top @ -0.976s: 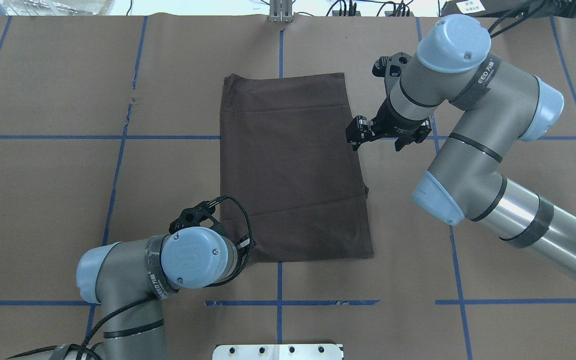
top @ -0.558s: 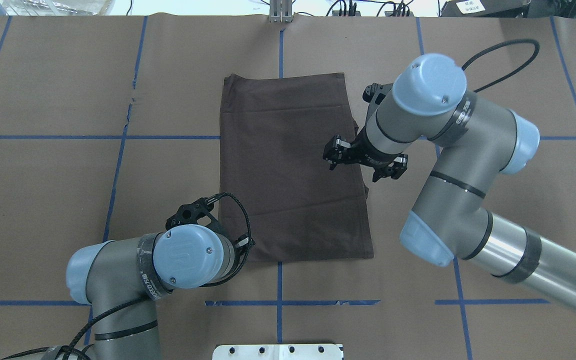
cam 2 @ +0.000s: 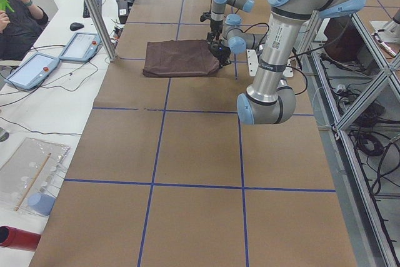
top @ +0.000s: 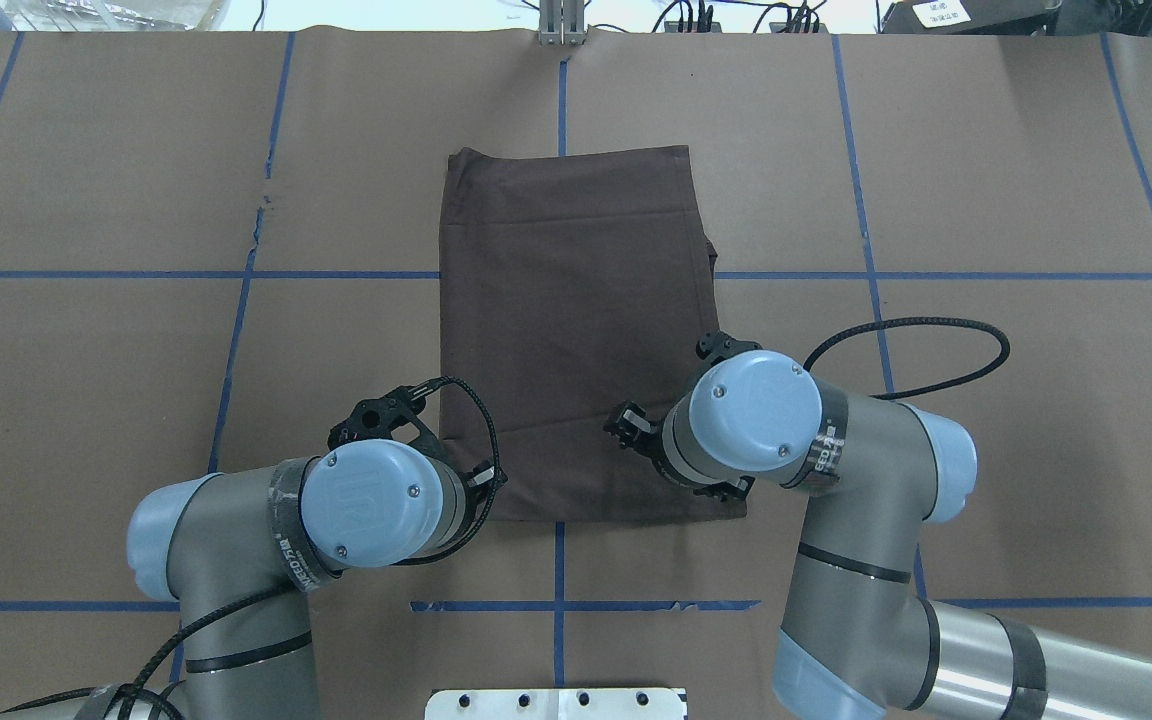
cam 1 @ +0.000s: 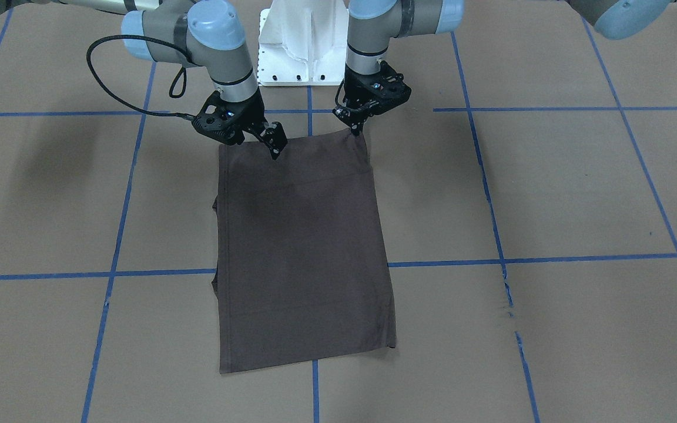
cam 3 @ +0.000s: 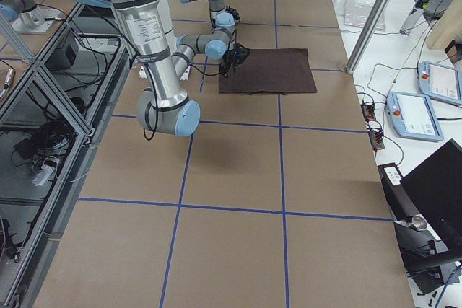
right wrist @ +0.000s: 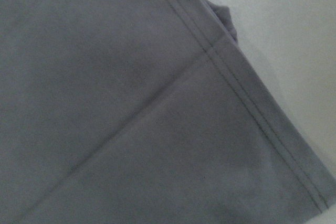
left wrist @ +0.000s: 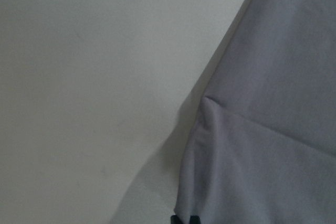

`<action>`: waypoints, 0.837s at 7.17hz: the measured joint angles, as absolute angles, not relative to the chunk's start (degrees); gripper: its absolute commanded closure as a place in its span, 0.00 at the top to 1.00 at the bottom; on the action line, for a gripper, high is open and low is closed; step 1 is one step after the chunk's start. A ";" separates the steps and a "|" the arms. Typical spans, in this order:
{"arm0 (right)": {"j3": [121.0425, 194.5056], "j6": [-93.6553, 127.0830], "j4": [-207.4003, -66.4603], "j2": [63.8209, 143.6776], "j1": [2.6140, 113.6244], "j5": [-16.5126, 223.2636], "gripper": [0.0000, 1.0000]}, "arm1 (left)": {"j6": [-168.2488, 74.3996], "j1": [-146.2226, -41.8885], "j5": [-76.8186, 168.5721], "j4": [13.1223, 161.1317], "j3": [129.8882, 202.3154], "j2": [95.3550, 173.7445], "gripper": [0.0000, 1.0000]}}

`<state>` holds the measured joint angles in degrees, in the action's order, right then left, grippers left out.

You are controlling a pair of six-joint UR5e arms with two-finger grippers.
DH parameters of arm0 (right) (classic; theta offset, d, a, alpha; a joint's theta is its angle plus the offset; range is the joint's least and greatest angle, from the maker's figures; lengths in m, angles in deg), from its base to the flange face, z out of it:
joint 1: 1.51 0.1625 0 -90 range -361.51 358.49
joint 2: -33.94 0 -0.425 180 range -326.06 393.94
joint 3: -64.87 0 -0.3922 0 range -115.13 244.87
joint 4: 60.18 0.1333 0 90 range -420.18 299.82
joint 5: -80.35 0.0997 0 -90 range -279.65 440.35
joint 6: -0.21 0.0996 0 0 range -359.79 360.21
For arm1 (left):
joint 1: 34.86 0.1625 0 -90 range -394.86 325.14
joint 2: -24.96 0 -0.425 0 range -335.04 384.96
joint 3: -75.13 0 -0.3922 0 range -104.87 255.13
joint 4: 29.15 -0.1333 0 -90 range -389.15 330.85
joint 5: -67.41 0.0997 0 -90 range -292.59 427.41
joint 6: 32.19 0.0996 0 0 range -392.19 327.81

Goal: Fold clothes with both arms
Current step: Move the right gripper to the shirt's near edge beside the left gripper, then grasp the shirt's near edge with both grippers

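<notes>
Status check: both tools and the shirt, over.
Left tool shut on T-shirt corner, robot side. Right tool open over same edge. T-shirt folded flat. No obstruction seen.

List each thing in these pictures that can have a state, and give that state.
T-shirt: folded into a rectangle, lying flat, one corner pinched.
Left end effector: shut on the T-shirt's corner.
Right end effector: open, over the T-shirt's edge nearest the robot.
</notes>
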<state>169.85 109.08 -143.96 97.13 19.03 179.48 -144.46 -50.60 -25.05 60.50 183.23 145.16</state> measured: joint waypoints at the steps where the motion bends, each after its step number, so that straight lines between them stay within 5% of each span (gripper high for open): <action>1: 169.80 110.33 -143.74 98.02 17.99 178.41 1.00 | -144.44 -50.64 -25.05 60.50 183.24 145.17 0.00; 6: 169.43 110.90 -144.07 101.09 16.86 178.14 1.00 | -144.47 -50.66 -25.08 60.50 183.24 145.34 0.00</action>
<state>169.43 110.90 -144.07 101.09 16.86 178.14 -144.47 -50.66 -25.08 60.50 183.24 145.34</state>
